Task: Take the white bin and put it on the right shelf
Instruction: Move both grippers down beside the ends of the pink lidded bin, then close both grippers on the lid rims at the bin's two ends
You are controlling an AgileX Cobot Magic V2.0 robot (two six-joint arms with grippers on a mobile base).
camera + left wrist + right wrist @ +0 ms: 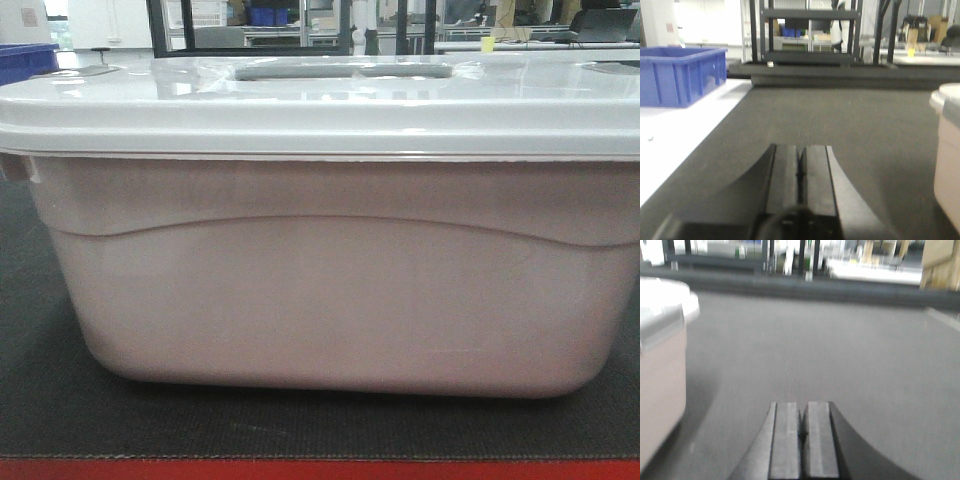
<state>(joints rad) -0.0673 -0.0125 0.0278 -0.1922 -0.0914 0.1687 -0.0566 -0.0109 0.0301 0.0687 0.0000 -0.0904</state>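
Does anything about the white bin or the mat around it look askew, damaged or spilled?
Nothing stands out. The white bin stands upright on the dark mat, its grey lid level and closed, with no crack or spill in view. The left gripper and right gripper are shut, empty, apart from the bin.

There is one white bin with one grey lid — one blue bin too — and two grippers, the left gripper and the right gripper.
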